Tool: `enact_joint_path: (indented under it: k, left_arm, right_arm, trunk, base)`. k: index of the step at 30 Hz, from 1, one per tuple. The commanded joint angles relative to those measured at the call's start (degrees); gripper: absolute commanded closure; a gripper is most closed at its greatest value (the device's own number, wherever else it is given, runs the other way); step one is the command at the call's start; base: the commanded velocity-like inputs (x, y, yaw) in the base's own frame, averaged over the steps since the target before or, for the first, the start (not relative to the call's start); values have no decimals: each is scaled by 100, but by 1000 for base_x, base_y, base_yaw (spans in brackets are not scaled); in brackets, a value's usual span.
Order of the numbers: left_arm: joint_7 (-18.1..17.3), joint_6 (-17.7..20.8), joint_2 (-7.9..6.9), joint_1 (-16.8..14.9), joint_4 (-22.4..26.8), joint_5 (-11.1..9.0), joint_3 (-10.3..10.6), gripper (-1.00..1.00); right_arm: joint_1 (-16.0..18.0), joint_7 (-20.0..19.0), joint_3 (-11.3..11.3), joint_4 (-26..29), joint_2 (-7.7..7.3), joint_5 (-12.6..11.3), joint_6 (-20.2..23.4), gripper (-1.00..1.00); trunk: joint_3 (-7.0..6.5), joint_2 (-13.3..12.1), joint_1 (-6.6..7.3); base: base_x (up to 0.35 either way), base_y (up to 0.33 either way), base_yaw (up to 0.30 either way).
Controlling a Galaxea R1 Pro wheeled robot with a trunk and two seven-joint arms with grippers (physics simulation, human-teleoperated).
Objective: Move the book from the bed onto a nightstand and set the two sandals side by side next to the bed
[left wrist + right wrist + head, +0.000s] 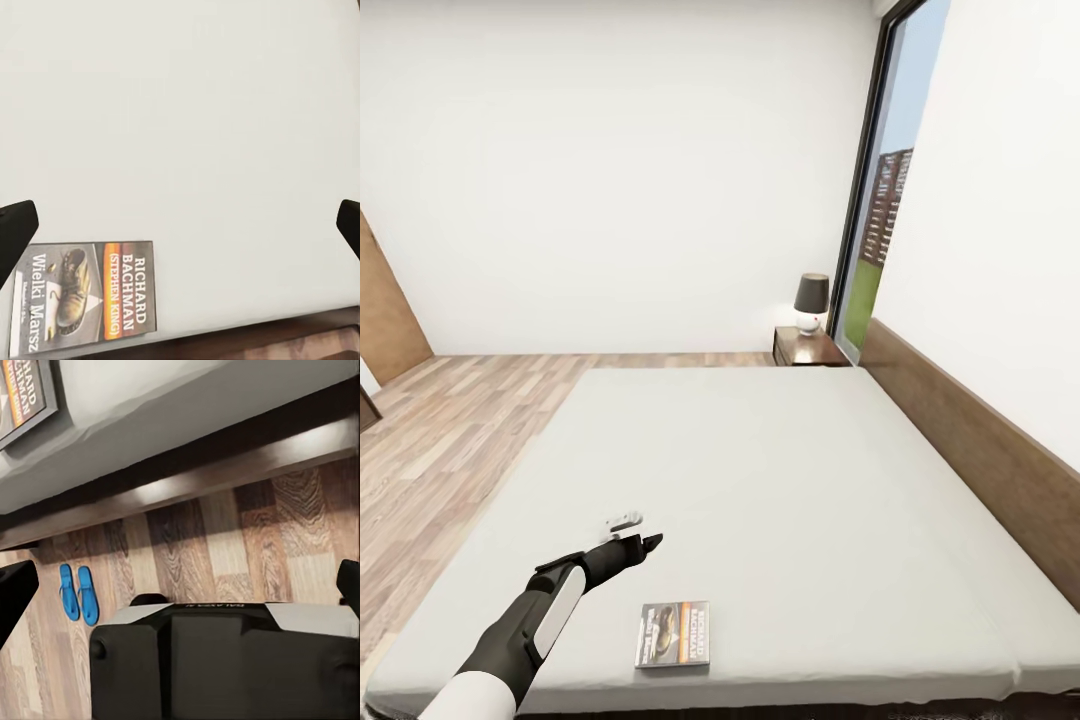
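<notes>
Book not yet moved: flat on bed near near side edge, at 5 o'clock of left end effector, fingers apart, nothing held. Nightstand at far 1 o'clock. Sandals laid side by side on floor beside bed. Right end effector spread, empty.

The book is laid flat on the bed, near its front edge and a little left of the middle. The left gripper is held over the mattress, behind the book and slightly to its left, apart from it. The nightstand is placed beyond the far end of the bed, at the right, beside the window; a lamp is set on it. The two sandals are seen side by side on the floor, near the bed frame.
</notes>
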State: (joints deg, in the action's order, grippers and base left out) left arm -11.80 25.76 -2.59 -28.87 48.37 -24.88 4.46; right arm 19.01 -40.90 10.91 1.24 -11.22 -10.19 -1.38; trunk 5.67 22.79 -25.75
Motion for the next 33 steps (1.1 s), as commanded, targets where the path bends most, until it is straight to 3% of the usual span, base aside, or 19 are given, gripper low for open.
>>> enact_joint_path:
  k: [1,5,6,8,11,18,22,33]
  left_arm:
    - [4,27,-5,-4,5,-33,11,-100]
    - [2,32,1,-4,4,-34,17,-100]
    - [2,33,3,-4,5,-34,18,-100]
    - [0,38,4,-4,4,-35,19,-100]
    - [-2,40,4,-4,-1,-36,21,-100]
    - [-6,29,76,-4,-11,-36,29,-100]
    - [-7,26,110,-4,-12,-35,28,-100]
    - [-27,25,120,-4,-12,-35,28,-100]
  right_arm:
    - [6,-30,-4,-12,-48,-16,-10,-100]
    - [6,-259,-29,6,-239,3,6,-100]
    - [7,-738,-44,34,-276,6,20,-100]
    - [14,-1253,-50,60,-291,9,154,-100]
    - [21,-1610,-53,292,-296,15,772,-100]
    - [24,-1726,-54,1311,-291,13,1711,-100]
    - [24,-1730,-59,1550,-286,13,2085,-100]
    - [19,-1720,-71,1538,-293,13,2124,-100]
  trunk:
    - [22,13,-3]
    - [58,13,-3]
    - [67,13,-3]
    - [84,13,-3]
    - [110,13,-3]
    - [171,13,-3]
    - [206,13,-3]
    - [286,13,-3]
  base:
    - [0,0,0]
    - [0,0,0]
    - [0,0,0]
    - [0,0,0]
    - [0,0,0]
    - [0,0,0]
    - [0,0,0]
    - [0,0,0]
